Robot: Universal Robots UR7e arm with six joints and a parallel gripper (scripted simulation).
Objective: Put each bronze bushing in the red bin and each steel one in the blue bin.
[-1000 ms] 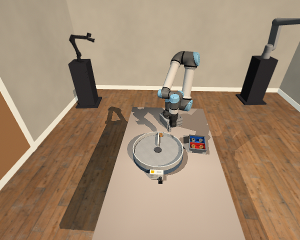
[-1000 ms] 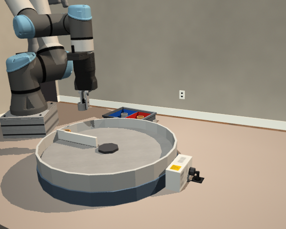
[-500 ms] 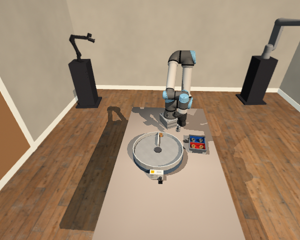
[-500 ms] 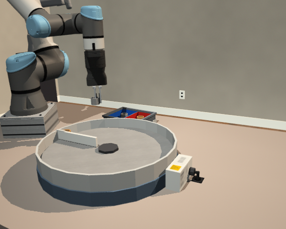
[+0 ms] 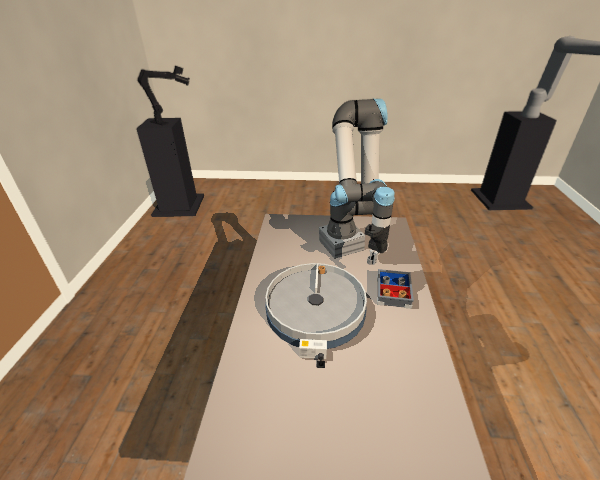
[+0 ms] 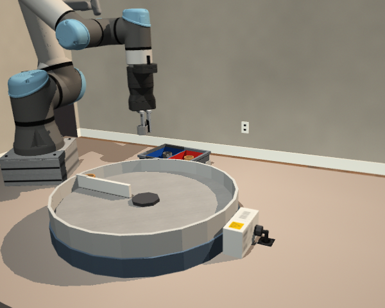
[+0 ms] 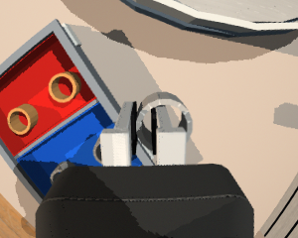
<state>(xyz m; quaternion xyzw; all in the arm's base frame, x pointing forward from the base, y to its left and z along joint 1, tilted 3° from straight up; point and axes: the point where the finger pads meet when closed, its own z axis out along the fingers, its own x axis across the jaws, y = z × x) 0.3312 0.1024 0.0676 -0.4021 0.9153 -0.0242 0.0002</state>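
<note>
My gripper (image 5: 372, 255) (image 6: 145, 126) (image 7: 144, 118) is shut on the wall of a steel bushing (image 5: 371, 261) (image 6: 141, 130) (image 7: 189, 120), one finger inside its ring and one outside. It is raised above the table behind the blue bin (image 5: 394, 279) (image 6: 156, 153) (image 7: 52, 141). Two steel bushings (image 5: 386, 279) (image 7: 59, 171) are in that bin. The red bin (image 5: 394, 296) (image 7: 37, 64) holds two bronze bushings (image 5: 402, 293) (image 7: 64, 87). One bronze bushing (image 5: 322, 269) (image 6: 91, 175) is on the turntable (image 5: 290, 310) (image 6: 172, 215), at its back wall beside the white divider.
The white divider (image 5: 317, 280) (image 6: 102, 186) runs from the turntable's rim toward its dark hub (image 5: 316, 299) (image 6: 145, 199). A white box (image 5: 312, 348) (image 6: 240, 231) stands at the turntable's front. The robot base (image 5: 342, 241) (image 6: 36, 167) is left of the gripper.
</note>
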